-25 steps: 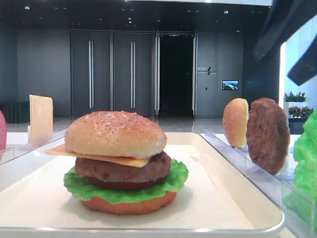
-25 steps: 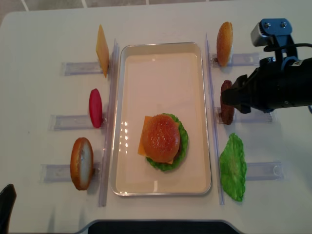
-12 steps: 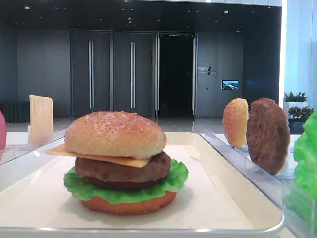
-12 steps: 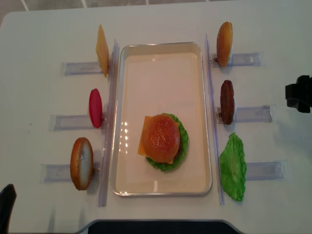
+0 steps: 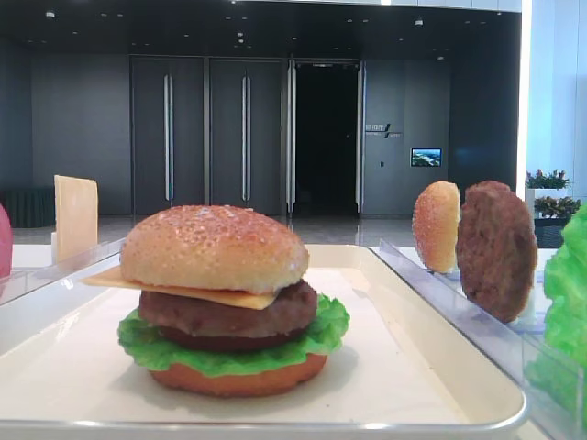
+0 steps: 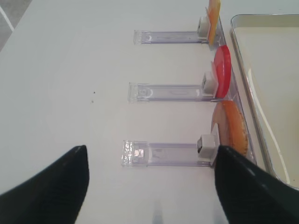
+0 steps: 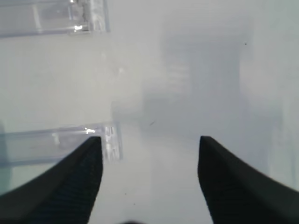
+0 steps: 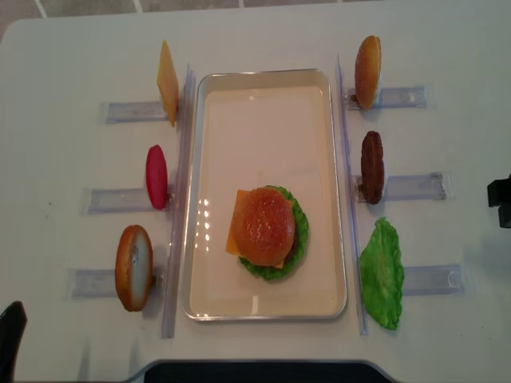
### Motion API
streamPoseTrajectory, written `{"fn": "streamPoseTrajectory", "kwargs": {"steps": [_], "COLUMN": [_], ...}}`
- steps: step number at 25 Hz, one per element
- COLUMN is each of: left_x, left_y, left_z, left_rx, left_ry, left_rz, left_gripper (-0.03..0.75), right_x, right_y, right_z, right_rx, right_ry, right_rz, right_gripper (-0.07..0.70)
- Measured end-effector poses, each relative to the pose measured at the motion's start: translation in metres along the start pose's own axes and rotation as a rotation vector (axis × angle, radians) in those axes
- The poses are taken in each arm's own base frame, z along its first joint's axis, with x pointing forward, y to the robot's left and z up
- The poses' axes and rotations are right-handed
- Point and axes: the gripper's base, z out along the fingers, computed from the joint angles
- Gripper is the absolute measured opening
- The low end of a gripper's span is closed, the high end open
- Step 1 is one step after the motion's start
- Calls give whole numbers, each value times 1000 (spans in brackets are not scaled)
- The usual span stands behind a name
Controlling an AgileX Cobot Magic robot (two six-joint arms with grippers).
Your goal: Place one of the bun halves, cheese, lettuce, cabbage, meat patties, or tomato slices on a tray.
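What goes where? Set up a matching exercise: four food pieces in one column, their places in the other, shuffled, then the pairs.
Things:
1. speckled top bun
2. red tomato slice
3. loose lettuce leaf
4. spare meat patty

Places:
A. middle rack, right of the tray
B. top of the burger stack on the tray
C. middle rack, left of the tray
D. nearest rack, right of the tray

Pairs: 1-B, 2-C, 3-D, 4-A

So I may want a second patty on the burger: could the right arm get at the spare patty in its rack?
Probably yes. The spare patty stands upright in its rack on the right arm's side, with bare table between it and the right end effector, which is open and empty at the table's right edge. Nothing blocks the way.
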Motion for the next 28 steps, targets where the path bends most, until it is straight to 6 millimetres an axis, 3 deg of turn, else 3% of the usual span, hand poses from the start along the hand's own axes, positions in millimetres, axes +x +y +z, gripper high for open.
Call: {"fn": "streamPoseTrajectory", "kwargs": {"steps": [4, 9, 13, 19, 28], "left_x": [0, 0, 0, 0, 0], "left_y": [0, 0, 0, 0, 0], "left_z": [0, 0, 0, 0, 0], "left_rx": [0, 0, 0, 0, 0], "left_ry": [0, 0, 0, 0, 0], "left_rz": [0, 0, 0, 0, 0], "left_gripper": [643, 643, 643, 643, 643], "right_x": [25, 70, 100, 132, 173], "right_y": [5, 8, 7, 3, 1], "right_z": [-21, -39, -44, -62, -73], "right_rx": [-5, -12, -10, 23, 25], "right_ry": [-71, -184, -269, -468, -725], "right_rz": [-31, -17, 5, 7, 9], "right_gripper": [454, 454, 454, 454, 454]}}
